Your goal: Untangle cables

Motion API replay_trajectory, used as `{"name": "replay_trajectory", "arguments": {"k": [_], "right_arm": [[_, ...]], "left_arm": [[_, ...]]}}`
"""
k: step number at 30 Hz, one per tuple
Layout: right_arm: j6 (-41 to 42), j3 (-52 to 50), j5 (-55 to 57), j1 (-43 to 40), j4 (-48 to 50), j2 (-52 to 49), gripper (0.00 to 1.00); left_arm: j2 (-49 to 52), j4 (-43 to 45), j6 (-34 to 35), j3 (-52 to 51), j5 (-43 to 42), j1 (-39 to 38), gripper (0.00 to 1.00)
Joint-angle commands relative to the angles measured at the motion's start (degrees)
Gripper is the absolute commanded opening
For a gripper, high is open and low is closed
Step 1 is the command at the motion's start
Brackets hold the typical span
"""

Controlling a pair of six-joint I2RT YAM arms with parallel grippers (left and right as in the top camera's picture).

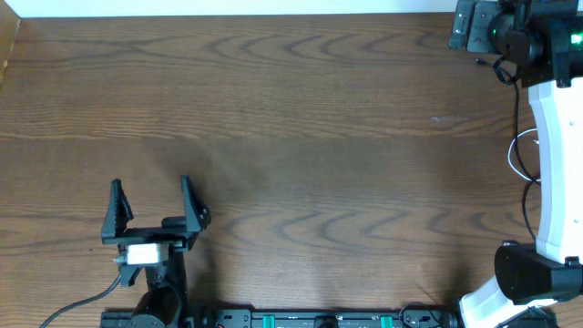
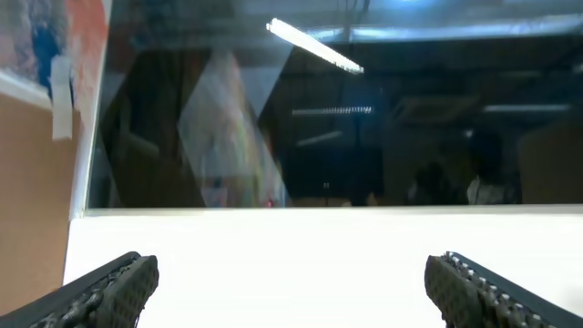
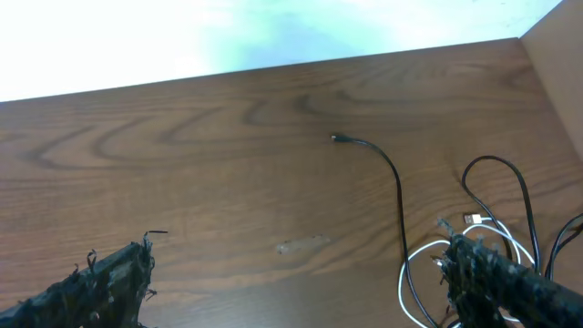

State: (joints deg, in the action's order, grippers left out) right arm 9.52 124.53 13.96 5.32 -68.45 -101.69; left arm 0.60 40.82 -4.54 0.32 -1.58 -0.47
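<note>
The cables lie bunched at the table's right edge. In the right wrist view the black cable (image 3: 397,196) runs from a small plug (image 3: 335,138) down into loops that cross the white cable (image 3: 421,258). Overhead, the black cable (image 1: 518,102) and the white cable (image 1: 515,157) show beside the white right arm (image 1: 552,164). My right gripper (image 3: 296,284) is open above bare wood, its right finger (image 3: 492,282) over the tangle without gripping it. At the near left of the table my left gripper (image 1: 153,208) stands open and empty. Its wrist camera shows the left gripper (image 2: 291,292) facing a wall.
A brown side wall (image 3: 557,64) stands just right of the cables. The table's white far edge (image 3: 182,46) runs along the top. A pale smudge (image 3: 302,244) marks the wood. Thicker black wiring (image 1: 82,305) trails from the left arm's wrist.
</note>
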Motion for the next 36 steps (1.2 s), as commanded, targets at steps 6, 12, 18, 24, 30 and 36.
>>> {"name": "replay_trajectory", "arguments": {"k": [6,12,18,24,30,36], "right_arm": [[-0.83,0.39,0.7,0.35,-0.17,0.57,0.99],[-0.83,0.39,0.7,0.35,-0.17,0.57,0.99],[-0.83,0.39,0.68,0.35,-0.15,0.57,0.99],[-0.83,0.39,0.7,0.35,-0.17,0.57,0.99],[-0.83,0.39,0.7,0.35,-0.17,0.57,0.99],[-0.83,0.39,0.7,0.35,-0.15,0.57,0.99]], "left_arm": [[-0.5,-6.27,1.86,-0.11,-0.37,0.24,0.98],[-0.5,-11.3,2.27,-0.11,-0.37,0.24,0.98],[-0.5,-17.55,2.27,-0.11,-0.37,0.24,0.98],[-0.5,-27.02,2.32,-0.11,-0.39,0.24,0.98],[-0.5,-40.09,3.19,-0.09,-0.39,0.24,0.98],[-0.52,-44.85,3.32,-0.09,-0.52,0.02,0.98]]}}
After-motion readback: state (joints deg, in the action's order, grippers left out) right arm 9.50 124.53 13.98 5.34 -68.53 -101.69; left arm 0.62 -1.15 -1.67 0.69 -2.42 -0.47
